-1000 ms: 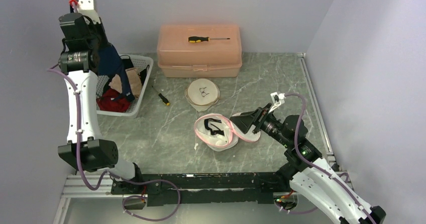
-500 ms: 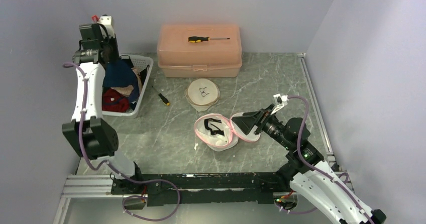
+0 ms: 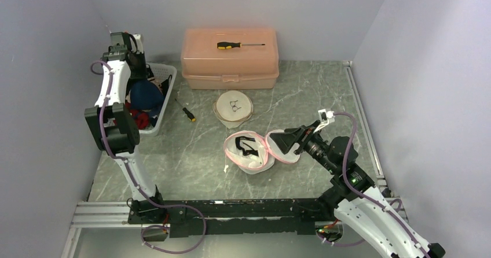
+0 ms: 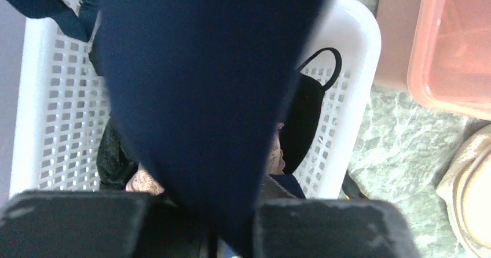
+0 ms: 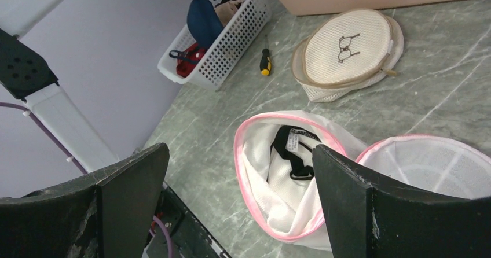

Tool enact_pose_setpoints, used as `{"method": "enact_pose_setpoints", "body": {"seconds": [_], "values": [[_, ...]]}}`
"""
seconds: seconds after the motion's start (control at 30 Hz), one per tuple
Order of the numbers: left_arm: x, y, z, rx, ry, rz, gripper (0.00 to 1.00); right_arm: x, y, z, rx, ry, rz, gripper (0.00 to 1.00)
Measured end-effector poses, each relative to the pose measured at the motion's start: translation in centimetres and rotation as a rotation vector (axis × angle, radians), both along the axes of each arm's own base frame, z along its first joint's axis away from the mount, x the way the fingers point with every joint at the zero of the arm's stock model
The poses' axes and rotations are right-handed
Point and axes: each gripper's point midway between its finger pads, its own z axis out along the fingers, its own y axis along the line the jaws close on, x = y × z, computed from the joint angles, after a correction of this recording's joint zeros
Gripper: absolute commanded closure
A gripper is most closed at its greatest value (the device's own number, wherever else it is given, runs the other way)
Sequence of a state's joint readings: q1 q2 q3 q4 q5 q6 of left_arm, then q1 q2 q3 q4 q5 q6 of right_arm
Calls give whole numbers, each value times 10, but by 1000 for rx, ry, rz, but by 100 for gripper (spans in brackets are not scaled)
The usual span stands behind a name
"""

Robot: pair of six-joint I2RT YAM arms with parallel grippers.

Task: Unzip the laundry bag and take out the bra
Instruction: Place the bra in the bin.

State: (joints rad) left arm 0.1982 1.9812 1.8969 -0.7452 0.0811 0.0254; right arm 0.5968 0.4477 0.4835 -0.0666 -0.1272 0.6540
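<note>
Up at the far left, the left fingers [image 4: 75, 226] were closed on the navy bra [image 4: 202, 96]. The dark cloth was pinched between them and hung down over the white basket [image 4: 339, 142]. In the top view the bra's bulk sat within the basket's outline, just beyond a red cloth [image 3: 135, 119]. Whether it touched the clothes beneath could not be told. In the left wrist view a black garment [image 4: 304, 113] lay against the basket's right wall.

Toward the near right, the right fingers [image 5: 124, 200] were spread wide apart and held nothing, pointing at the pink-rimmed laundry bag [image 3: 246, 157] from its right side. The bag lay unzipped on the surface [image 3: 312, 96]. Its round lid flap [image 5: 428, 165] was folded out to the right, and a black strapped item [image 5: 292, 154] showed inside the white mesh.

Beyond the bag sat a round beige mesh pouch [image 3: 233, 106], with a small screwdriver [image 3: 186, 113] on the surface to its left. A peach plastic box [image 3: 230, 67] stood at the far edge, a second screwdriver [image 3: 240, 45] lying on its lid.
</note>
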Motion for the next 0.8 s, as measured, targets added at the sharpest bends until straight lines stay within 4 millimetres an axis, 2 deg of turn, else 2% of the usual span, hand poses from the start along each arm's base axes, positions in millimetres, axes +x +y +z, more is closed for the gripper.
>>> {"method": "enact_pose_setpoints", "body": {"seconds": [0.07,0.17,0.4,0.5,0.57,0.6,0.73,0.8], "values": [[4,1,0,-7,-2,12,57,1,1,-2,-6,6,0,1],[5,4,-1,-12,-2,54,47,3,2,-6,-16,17,-1,1],[-1,12,-13,16,27,97,41,5,0,-7,-22,19,-15,1],[-6,16,-11,33,29,127,39,5,0,-7,-22,18,-15,1],[-11,19,-3,44,11,146,35,5,0,-7,-22,18,-15,1],[-13,18,3,44,-7,154,27,5,0,-7,-22,18,-15,1],[-25,14,37,36,-105,174,22,4,-1,-6,-17,12,-15,1],[-25,14,52,42,-151,182,18,4,-1,-6,-17,12,-15,1]]}}
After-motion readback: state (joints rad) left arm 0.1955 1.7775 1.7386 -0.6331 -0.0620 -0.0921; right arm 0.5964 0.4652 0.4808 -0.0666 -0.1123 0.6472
